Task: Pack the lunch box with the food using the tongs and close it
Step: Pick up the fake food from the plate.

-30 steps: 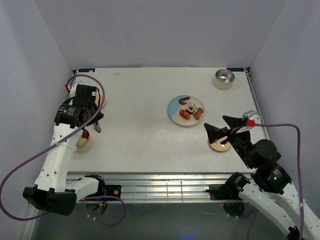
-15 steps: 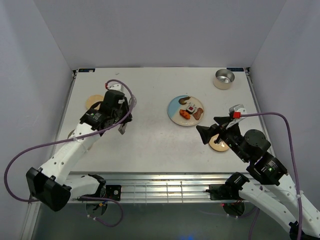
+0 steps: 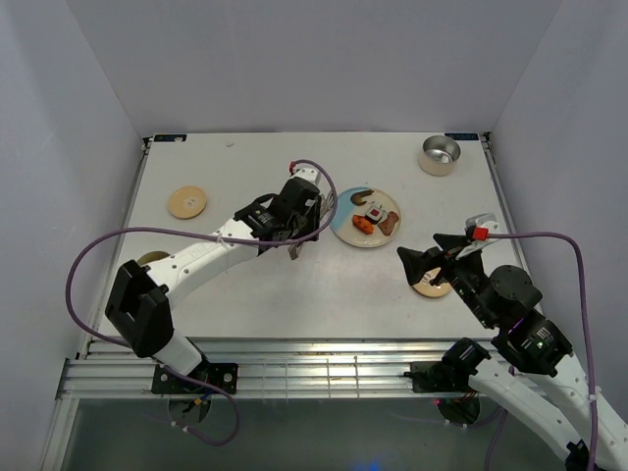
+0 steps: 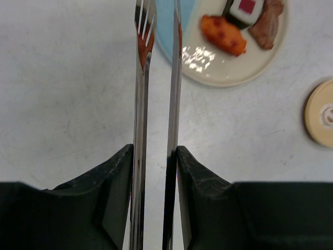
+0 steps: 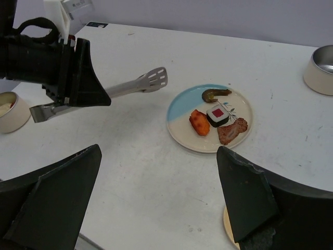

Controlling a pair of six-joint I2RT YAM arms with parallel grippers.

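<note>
My left gripper (image 3: 294, 228) is shut on the silver tongs (image 4: 140, 99), one finger (image 4: 120, 177) against each arm. The tong tips hover at the left rim of the blue-and-white plate (image 3: 345, 208). The food lies on the plate: an orange-red piece (image 4: 223, 34), a dark roll with a red centre (image 5: 217, 114), a brown chunk (image 5: 231, 131) and a brown sausage (image 5: 214, 94). A cream lunch box bowl (image 5: 9, 112) with pale food stands at the table's left. My right gripper (image 3: 432, 252) hangs open and empty, near right of the plate.
A second, steel-lined bowl (image 3: 440, 154) stands at the far right corner. One round wooden lid (image 3: 186, 201) lies far left, another (image 3: 430, 286) under my right gripper. The left arm (image 3: 196, 257) stretches across the table's middle.
The left arm has swung from the left side of the table rightward to the plate, carrying the tongs. The right gripper shifted slightly and stayed open.
</note>
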